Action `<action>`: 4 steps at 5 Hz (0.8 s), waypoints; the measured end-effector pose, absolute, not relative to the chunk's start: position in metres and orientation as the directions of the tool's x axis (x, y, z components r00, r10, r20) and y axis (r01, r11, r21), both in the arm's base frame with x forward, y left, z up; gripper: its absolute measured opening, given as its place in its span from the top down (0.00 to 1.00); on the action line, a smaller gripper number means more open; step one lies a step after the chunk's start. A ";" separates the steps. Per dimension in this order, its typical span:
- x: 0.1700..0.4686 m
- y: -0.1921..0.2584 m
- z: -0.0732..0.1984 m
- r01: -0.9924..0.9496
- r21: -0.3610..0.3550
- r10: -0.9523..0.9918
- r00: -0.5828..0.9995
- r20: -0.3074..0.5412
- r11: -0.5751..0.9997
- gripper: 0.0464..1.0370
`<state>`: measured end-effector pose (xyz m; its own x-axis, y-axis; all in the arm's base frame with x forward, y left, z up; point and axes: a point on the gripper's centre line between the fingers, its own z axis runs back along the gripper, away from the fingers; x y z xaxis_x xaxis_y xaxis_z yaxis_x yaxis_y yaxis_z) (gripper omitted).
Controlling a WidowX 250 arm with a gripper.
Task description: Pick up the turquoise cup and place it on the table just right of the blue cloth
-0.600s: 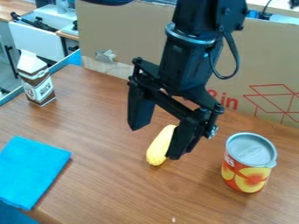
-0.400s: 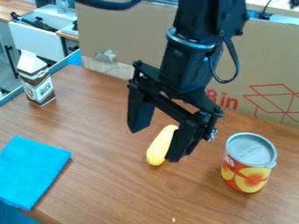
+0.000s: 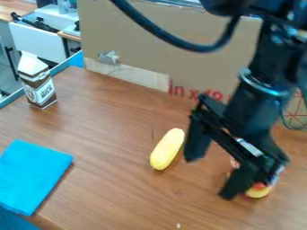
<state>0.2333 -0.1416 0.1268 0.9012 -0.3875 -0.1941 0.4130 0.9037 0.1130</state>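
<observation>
The black gripper (image 3: pixel 210 179) hangs over the wooden table (image 3: pixel 114 193) just to the right of the yellow vegetable (image 3: pixel 167 149), its two fingers spread wide apart with nothing held between them. To the vegetable's right and a little nearer the camera, the can (image 3: pixel 258 193) with an orange and yellow label is mostly hidden behind the gripper, and whether the two touch cannot be told. Left of the vegetable lies a blue cloth (image 3: pixel 33 175), farther back on that side a brown and white carton (image 3: pixel 39 91) stands upright, and behind the vegetable rises a cardboard sheet (image 3: pixel 146 38).
</observation>
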 end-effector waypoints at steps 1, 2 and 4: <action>0.228 -0.170 0.118 0.503 0.088 -0.487 0.860 -0.151 0.860 0.04; 0.220 -0.189 0.114 0.552 0.055 -0.541 0.830 -0.132 0.832 0.04; 0.198 -0.205 0.104 0.597 0.016 -0.587 0.793 -0.163 0.802 0.04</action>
